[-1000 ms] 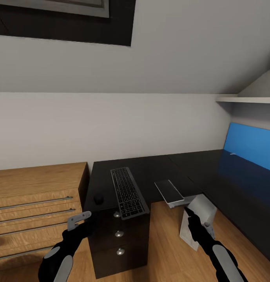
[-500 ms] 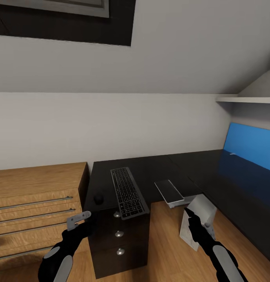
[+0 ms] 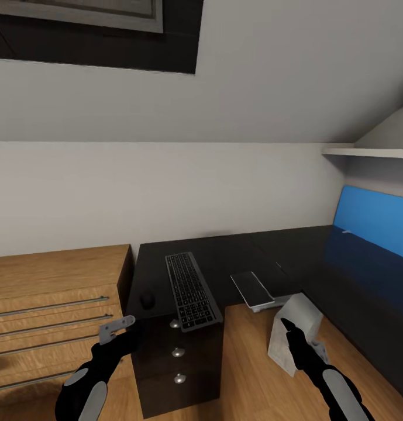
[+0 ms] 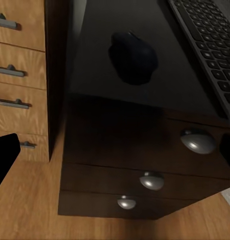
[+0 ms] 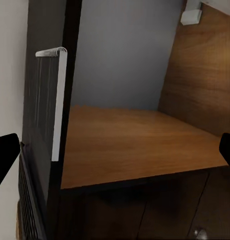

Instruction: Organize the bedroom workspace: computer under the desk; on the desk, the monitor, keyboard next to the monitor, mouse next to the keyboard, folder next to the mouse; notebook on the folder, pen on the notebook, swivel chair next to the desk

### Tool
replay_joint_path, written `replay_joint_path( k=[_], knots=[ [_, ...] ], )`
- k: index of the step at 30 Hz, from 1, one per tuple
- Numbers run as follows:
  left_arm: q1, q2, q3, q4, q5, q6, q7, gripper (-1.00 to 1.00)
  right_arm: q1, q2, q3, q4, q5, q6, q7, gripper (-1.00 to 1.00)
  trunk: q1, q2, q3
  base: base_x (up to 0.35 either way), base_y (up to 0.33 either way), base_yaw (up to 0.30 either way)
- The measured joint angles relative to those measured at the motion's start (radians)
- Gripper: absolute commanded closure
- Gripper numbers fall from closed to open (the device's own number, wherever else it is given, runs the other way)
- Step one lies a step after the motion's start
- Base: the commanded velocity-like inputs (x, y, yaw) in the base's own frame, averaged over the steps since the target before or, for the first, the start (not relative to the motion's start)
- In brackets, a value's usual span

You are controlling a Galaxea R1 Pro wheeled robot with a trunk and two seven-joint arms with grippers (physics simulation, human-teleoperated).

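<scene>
Half keyboard (image 4: pixel 210 45) cropped, notebook (image 3: pixel 252 289) overhanging desk (image 3: pixel 224 257)

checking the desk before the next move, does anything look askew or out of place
Yes. The keyboard lies with its near end sticking out past the desk edge, above the drawers. The notebook also overhangs the inner edge. The mouse sits fully on the desk.

To my left I see a light wooden drawer cabinet (image 3: pixel 49 298) with metal bar handles; a blue wall panel (image 3: pixel 374 225) and white shelf (image 3: pixel 368 152) sit far right.

Black arms, grey forearm patches
</scene>
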Motion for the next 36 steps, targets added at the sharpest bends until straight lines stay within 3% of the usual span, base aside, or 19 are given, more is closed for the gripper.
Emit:
replay_joint_path(
  k=[16,29,36],
  knots=[
    [0.000,0.000,-0.003,0.000,-0.001,0.002,0.006,-1.00,0.000,-0.004,0.007,-0.001,0.001,0.000,-0.004,-1.00,-0.061,0.112,0.050,-0.005,0.000,0.000],
    [0.000,-0.001,-0.004,0.000,-0.001,0.001,0.006,-1.00,0.000,-0.006,0.008,-0.002,0.000,0.005,-0.002,-1.00,-0.111,0.203,0.091,-0.241,0.000,0.000],
    [0.000,0.000,-0.004,0.000,-0.001,0.002,0.006,-1.00,0.000,-0.011,0.007,-0.002,0.002,0.008,-0.002,-1.00,-0.138,0.252,0.113,-0.069,0.000,0.000]
  ],
)
